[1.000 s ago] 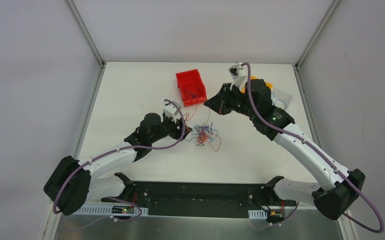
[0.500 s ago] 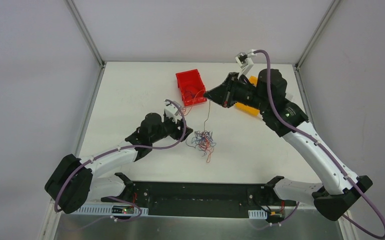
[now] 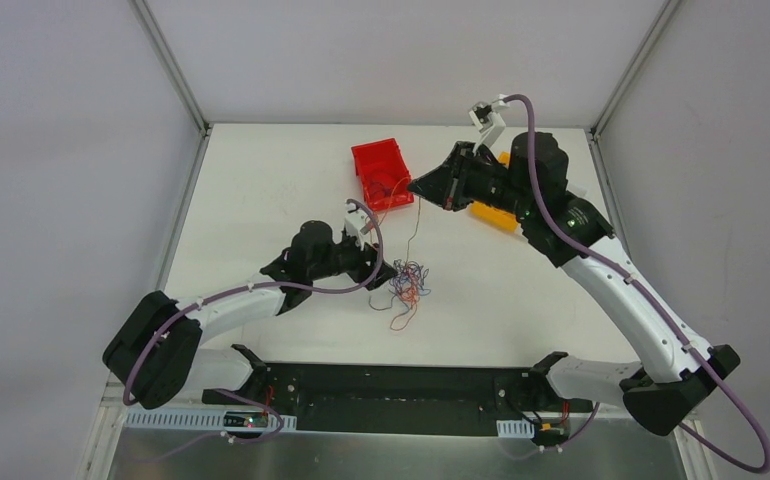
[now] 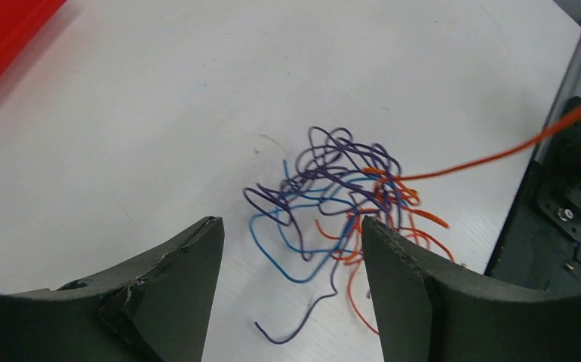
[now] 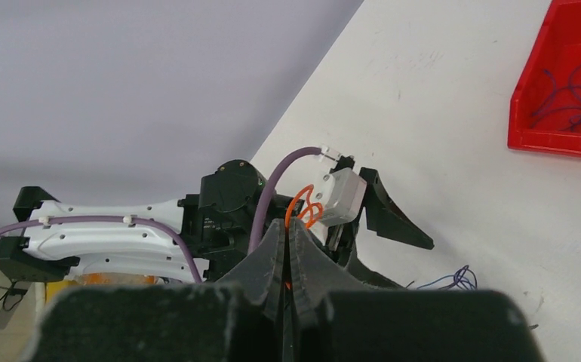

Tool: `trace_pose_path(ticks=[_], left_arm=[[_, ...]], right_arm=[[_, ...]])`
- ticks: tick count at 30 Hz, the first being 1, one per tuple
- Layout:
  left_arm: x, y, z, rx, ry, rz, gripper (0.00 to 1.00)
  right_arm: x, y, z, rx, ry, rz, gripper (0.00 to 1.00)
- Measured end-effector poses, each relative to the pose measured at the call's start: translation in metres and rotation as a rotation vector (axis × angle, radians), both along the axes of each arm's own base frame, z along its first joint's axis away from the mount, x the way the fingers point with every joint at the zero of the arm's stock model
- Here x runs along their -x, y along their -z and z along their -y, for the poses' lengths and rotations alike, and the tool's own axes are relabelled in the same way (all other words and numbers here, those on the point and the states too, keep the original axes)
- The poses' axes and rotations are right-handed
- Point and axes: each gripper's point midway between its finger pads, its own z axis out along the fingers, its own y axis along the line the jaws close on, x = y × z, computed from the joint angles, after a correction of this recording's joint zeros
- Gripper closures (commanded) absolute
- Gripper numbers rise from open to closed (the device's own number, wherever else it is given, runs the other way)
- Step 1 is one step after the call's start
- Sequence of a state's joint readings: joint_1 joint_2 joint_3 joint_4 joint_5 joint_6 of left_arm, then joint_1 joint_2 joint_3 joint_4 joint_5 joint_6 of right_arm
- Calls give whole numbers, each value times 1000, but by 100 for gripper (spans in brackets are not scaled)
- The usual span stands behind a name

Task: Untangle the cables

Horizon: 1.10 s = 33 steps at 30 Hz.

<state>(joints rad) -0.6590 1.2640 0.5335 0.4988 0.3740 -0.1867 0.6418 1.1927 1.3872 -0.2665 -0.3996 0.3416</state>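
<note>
A tangle of purple, blue and orange cables (image 3: 406, 283) lies on the white table mid-front; it shows close up in the left wrist view (image 4: 340, 188). My left gripper (image 3: 383, 270) is open, jaws wide, low over the tangle's back-left edge, holding nothing. My right gripper (image 3: 418, 189) is raised near the red bin and shut on an orange cable (image 5: 302, 211), which hangs down from it as a thin strand (image 3: 413, 225) to the tangle. In the left wrist view that orange cable (image 4: 499, 153) runs taut up to the right.
A red bin (image 3: 381, 174) holding purple cables stands at the back centre, also in the right wrist view (image 5: 567, 98). A yellow bin (image 3: 496, 215) sits behind the right arm. Dark arm base rail (image 3: 401, 385) along the near edge.
My right gripper lifted up and back with the orange cable, pulling it out of the tangle. The tangle shifted slightly toward the front. My left gripper moved right, over the tangle.
</note>
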Motion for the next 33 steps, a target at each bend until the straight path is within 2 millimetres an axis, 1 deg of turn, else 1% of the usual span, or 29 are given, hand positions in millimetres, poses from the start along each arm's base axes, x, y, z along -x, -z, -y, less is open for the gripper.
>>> trace_pose_path(ticks=[3, 6, 8, 11, 14, 20, 21, 22, 26, 27, 30, 32, 33], left_arm=[[8, -7, 6, 28, 60, 7, 29], [18, -19, 7, 56, 112, 48, 27], [27, -30, 7, 86, 150, 89, 28], [32, -38, 10, 105, 188, 120, 29], [31, -29, 14, 92, 205, 89, 31], [13, 2, 32, 41, 218, -24, 33], [11, 5, 35, 39, 223, -41, 37], [10, 7, 37, 40, 227, -54, 45], [9, 9, 48, 50, 259, -111, 94], [9, 9, 49, 50, 260, -118, 100], [6, 7, 49, 37, 251, -129, 100], [1, 8, 45, 17, 210, -132, 100], [-2, 10, 42, 3, 183, -134, 100]], right_arm=[[-6, 3, 4, 15, 37, -1, 100], [-12, 7, 9, 31, 77, -9, 100], [-15, 9, 11, 36, 93, -11, 100], [-18, 11, 12, 41, 102, -17, 100], [-20, 14, 11, 44, 102, -29, 100], [-20, 17, 7, 37, 92, -52, 100], [-20, 17, 6, 35, 90, -53, 100], [-20, 16, 6, 33, 90, -54, 100], [-20, 16, 7, 31, 92, -55, 100], [-21, 17, 7, 31, 95, -56, 100], [-26, 20, 14, 41, 131, -57, 100], [-32, 23, 26, 57, 187, -52, 100], [-37, 26, 36, 77, 237, -44, 100]])
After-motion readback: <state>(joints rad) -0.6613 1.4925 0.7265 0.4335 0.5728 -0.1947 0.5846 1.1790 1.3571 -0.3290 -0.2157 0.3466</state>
